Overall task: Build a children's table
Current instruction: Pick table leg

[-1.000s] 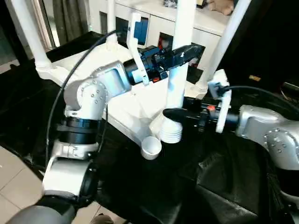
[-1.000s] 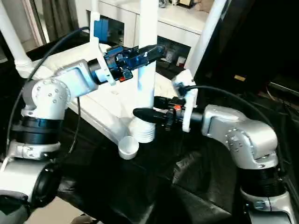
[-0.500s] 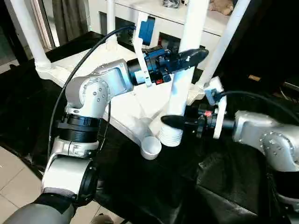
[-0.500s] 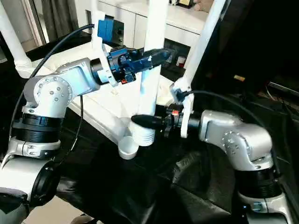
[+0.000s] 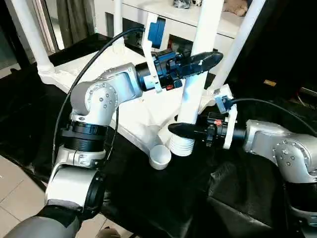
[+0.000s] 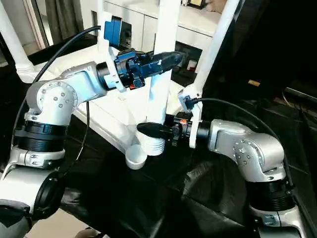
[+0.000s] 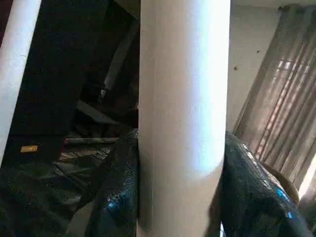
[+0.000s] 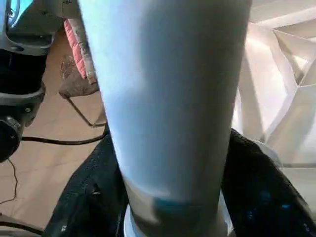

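Upright white leg (image 5: 194, 87) at frame centre, gripped high by left gripper (image 5: 210, 58), low by right gripper (image 5: 179, 130), beside empty corner socket (image 5: 160, 156).

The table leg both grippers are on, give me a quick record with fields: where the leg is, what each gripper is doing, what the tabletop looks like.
leg: the loose leg stands upright, its ribbed flared end beside the empty corner socket, not in it
left gripper: left gripper shut on the loose leg, high on the tube
right gripper: right gripper around the leg just above the flare
tabletop: tabletop upside down on black cloth, other legs already standing in sockets
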Robot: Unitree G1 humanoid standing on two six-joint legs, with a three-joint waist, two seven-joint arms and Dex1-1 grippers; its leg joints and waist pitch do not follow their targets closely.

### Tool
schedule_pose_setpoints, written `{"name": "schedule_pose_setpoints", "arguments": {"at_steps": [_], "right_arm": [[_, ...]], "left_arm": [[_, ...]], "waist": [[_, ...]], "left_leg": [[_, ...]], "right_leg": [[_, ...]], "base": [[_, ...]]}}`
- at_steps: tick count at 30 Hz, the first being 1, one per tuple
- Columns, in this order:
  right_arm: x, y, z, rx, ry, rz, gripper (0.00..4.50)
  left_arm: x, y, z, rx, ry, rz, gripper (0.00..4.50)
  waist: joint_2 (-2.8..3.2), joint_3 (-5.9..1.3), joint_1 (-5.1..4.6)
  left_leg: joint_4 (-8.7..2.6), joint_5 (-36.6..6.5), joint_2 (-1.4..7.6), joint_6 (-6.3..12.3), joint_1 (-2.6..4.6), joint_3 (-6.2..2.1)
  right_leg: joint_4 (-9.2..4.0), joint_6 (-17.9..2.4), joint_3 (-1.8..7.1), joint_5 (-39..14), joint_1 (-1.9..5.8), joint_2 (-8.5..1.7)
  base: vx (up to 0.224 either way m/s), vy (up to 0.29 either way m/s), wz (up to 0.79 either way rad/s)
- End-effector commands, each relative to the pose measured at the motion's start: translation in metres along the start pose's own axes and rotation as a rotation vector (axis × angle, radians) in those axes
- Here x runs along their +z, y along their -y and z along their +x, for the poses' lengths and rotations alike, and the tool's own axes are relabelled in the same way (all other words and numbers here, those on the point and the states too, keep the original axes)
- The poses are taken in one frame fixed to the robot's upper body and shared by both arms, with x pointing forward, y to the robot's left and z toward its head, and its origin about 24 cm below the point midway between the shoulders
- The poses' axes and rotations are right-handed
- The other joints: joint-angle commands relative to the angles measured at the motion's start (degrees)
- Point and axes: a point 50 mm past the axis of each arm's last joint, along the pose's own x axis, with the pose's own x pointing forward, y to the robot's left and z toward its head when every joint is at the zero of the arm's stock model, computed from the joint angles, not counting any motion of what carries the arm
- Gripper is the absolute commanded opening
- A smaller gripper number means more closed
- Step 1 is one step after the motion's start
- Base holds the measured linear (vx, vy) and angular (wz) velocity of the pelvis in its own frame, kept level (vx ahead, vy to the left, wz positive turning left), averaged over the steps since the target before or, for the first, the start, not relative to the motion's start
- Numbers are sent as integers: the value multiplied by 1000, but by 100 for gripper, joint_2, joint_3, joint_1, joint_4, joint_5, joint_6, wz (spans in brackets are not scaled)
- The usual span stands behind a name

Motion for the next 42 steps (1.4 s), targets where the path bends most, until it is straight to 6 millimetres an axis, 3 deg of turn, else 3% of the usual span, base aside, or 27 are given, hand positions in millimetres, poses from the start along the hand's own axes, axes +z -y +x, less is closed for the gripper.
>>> {"name": "schedule_pose_setpoints", "arguments": {"at_steps": [1,5,6,7,8,12,14,15,19,21,22,24,25,27,28,29,30,31,32,33,34,36,37,38,39,40,42], "right_arm": [[-2,4,-4,-29,6,20,225],[-3,3,-4,-33,13,24,202],[-4,4,-4,-35,14,24,198],[-5,4,-4,-40,17,25,197],[-5,5,-4,-48,21,27,197],[-6,6,-4,-64,40,33,196],[-4,8,-4,-97,90,35,196],[-3,9,-5,-107,108,35,195],[10,15,-4,-184,309,50,195],[14,17,-4,-220,396,75,194],[15,18,-4,-236,417,78,193],[16,19,-3,-251,436,78,193],[18,21,-4,-299,457,61,193],[20,24,-8,-414,441,-37,193],[20,24,-8,-414,441,-37,193],[18,28,-11,-508,418,-79,193],[14,33,-16,-604,391,-100,193],[9,38,-21,-714,353,-120,193],[2,41,-27,-810,296,-165,193],[-3,44,-31,-880,250,-204,193],[-19,42,-38,-953,184,-246,193],[-25,40,-41,-976,157,-260,193],[-37,36,-44,-1007,98,-314,193],[-45,34,-46,-1021,82,-331,193],[-52,31,-46,-1017,95,-321,193],[-54,31,-46,-1016,100,-317,193],[-60,29,-44,-1016,179,-241,193]], "left_arm": [[2,9,7,-64,0,13,177],[-1,10,8,-70,-10,10,177],[-2,8,8,-59,-11,9,177],[-3,7,8,-52,-12,10,177],[-4,7,8,-49,-14,17,233],[-4,3,6,-13,10,-16,258],[4,-1,2,10,127,-25,270],[7,-1,1,8,167,-28,288],[25,-6,-8,24,547,-155,290],[26,-4,-12,0,639,-187,290],[25,-1,-13,-16,644,-193,290],[24,1,-14,-26,644,-197,290],[23,0,-15,11,618,-177,290],[20,-16,-19,254,521,-101,290],[20,-16,-19,254,521,-101,290],[15,-28,-26,436,429,10,290],[10,-37,-37,590,328,161,290],[3,-44,-49,722,210,329,290],[-5,-49,-61,803,120,379,290],[-11,-51,-70,855,60,391,290],[-27,-52,-94,951,26,385,290],[-33,-51,-103,975,22,396,290],[-47,-50,-122,1057,6,442,290],[-57,-50,-135,1127,22,453,290],[-68,-47,-146,1186,30,463,290],[-71,-46,-149,1199,32,465,290],[-83,-43,-160,1292,31,468,290]], "waist": [[106,-486,25],[104,-486,28],[157,-487,29],[124,-486,22],[122,-491,24],[139,-494,15],[184,-485,7],[155,-496,7],[143,-499,11],[169,-503,-3],[203,-504,-8],[205,-504,-30],[270,-503,-34],[321,-507,-66],[287,-491,-74],[280,-493,-71],[348,-489,-47],[347,-477,-74],[420,-482,-79],[381,-488,-109],[406,-507,-129],[410,-518,-148],[405,-556,-174],[407,-548,-191],[300,-519,-224],[327,-535,-190],[269,-508,-136]], "left_leg": [[-367,-629,20,-173,-24,98],[-368,-619,19,-178,-25,99],[-372,-648,20,-189,-18,92],[-370,-673,21,-187,-19,96],[-371,-660,19,-185,-22,94],[-367,-663,17,-202,-27,94],[-368,-703,13,-191,-29,100],[-360,-730,2,-182,-23,103],[-351,-689,-2,-181,-46,109],[-355,-783,-3,-153,-39,109],[-369,-762,2,-155,-27,103],[-375,-766,10,-128,-12,103],[-377,-755,6,-127,-14,99],[-385,-784,12,-151,13,91],[-387,-793,-7,-133,10,103],[-387,-769,-20,-118,1,107],[-427,-716,18,-127,2,62],[-448,-730,-11,-189,-10,63],[-438,-739,-8,-278,8,71],[-428,-675,-27,-351,1,88],[-410,-652,-40,-380,1,96],[-408,-561,-38,-331,-29,100],[-403,-513,-22,-235,-53,79],[-399,-494,-24,-209,-59,93],[-405,-678,-25,-87,-68,121],[-382,-717,-46,7,-84,133],[-333,-801,-71,499,-128,176]], "right_leg": [[-380,-781,187,-1364,413,-268],[-377,-797,187,-1326,414,-267],[-374,-805,188,-1334,413,-268],[-384,-800,186,-1342,415,-266],[-383,-801,186,-1332,421,-267],[-377,-846,184,-1268,425,-268],[-392,-861,193,-1266,414,-266],[-403,-848,181,-1343,426,-265],[-399,-979,182,-1255,420,-281],[-408,-1013,177,-1244,414,-264],[-385,-962,178,-1228,411,-254],[-390,-896,177,-1203,411,-237],[-382,-892,181,-1164,406,-234],[-410,-734,180,-1137,405,-212],[-430,-631,185,-1215,417,-202],[-424,-620,187,-1264,435,-206],[-479,-363,188,-1377,406,-202],[-481,-99,184,-1602,430,-189],[-470,-11,195,-1676,413,-193],[-469,84,201,-1697,429,-185],[-440,4,210,-1615,428,-185],[-425,-148,216,-1312,437,-185],[-395,-326,205,-1088,456,-186],[-396,-367,212,-980,445,-173],[-455,-401,212,-1149,414,-184],[-443,-405,235,-1270,436,-240],[-556,-335,370,-2204,452,-498]], "base": [[0,0,0],[0,0,0],[0,0,0],[0,0,0],[0,0,0],[0,0,0],[0,0,0],[0,0,0],[0,0,0],[0,0,0],[0,0,0],[0,0,0],[0,0,0],[0,0,0],[0,0,0],[0,0,0],[0,0,0],[0,0,0],[0,0,0],[0,0,0],[0,0,0],[0,0,0],[0,0,0],[0,0,0],[0,0,0],[0,0,0],[0,0,0]]}}
